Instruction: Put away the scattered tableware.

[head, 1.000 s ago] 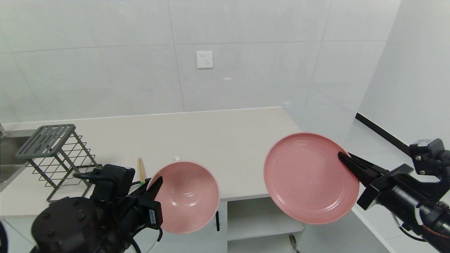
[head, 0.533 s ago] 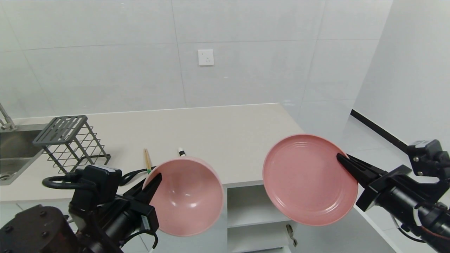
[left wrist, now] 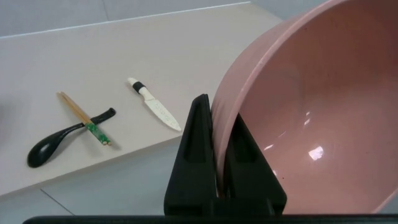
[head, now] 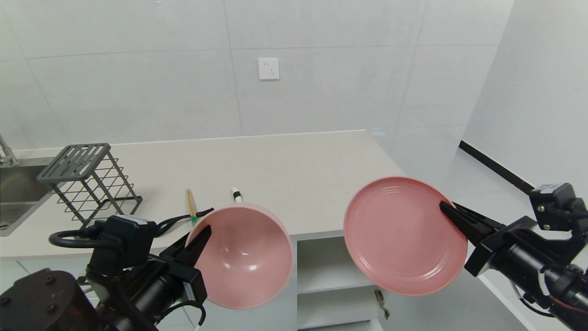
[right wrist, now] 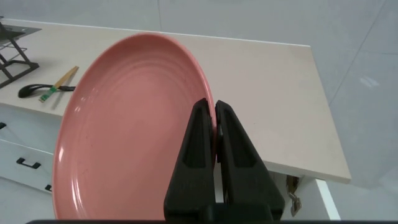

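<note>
Head view: wire rack (head: 85,181) at far left of counter (head: 298,170). Chopsticks (head: 190,204), black spoon (head: 183,219) and knife (head: 236,195) lie loose near the front edge. Left gripper (head: 204,232) pinches pink bowl (head: 248,262) by its rim, in the air at the counter's front. Right gripper (head: 448,209) clamps pink plate (head: 399,234) by its rim, tilted, over the floor. Risk: both are thin rim grips, so either dish could pivot and slip out

Bright, even light, with small glints inside the pink bowl (head: 243,255) and faint shadows.
</note>
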`<state>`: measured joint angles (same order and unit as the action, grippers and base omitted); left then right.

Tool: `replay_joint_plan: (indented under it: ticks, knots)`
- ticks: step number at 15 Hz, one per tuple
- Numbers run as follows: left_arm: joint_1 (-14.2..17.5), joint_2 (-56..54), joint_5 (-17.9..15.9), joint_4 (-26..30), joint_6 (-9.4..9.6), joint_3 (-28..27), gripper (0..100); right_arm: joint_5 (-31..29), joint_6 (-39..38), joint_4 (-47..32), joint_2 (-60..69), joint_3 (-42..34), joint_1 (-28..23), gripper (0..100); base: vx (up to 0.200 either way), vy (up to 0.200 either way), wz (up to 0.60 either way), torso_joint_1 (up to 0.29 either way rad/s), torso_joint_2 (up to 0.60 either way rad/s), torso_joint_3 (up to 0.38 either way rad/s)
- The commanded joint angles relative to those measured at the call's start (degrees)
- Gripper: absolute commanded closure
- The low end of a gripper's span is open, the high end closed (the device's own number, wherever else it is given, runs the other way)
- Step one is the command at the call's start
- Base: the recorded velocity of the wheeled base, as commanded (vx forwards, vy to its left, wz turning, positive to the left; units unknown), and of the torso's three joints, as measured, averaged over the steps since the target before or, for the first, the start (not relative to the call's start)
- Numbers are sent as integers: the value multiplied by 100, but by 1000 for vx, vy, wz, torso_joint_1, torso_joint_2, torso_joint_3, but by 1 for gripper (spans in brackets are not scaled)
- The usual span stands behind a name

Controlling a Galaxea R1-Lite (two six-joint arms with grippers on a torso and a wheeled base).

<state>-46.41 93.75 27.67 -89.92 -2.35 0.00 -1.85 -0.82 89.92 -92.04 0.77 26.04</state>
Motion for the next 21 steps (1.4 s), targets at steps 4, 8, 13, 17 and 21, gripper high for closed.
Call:
replay_joint_plan:
  ticks: [4,8,13,17,21]
  knots:
    - [0,56,1,-8,-2,0,100,1,3,8,-42,-6,6,100,0,0,0,-187,378,188]
    - [0,118,1,-8,-11,0,100,1,11,8,-86,2,-2,100,0,0,0,-171,344,172]
    - [18,65,1,-8,-11,0,100,1,29,8,-95,2,-11,100,0,0,0,-269,530,258]
    - [18,82,1,-8,-11,0,100,1,47,8,-104,-6,-11,100,0,0,0,-267,526,256]
    - [18,91,1,-8,-11,0,100,1,47,8,-156,-15,-11,100,0,0,0,-262,513,239]
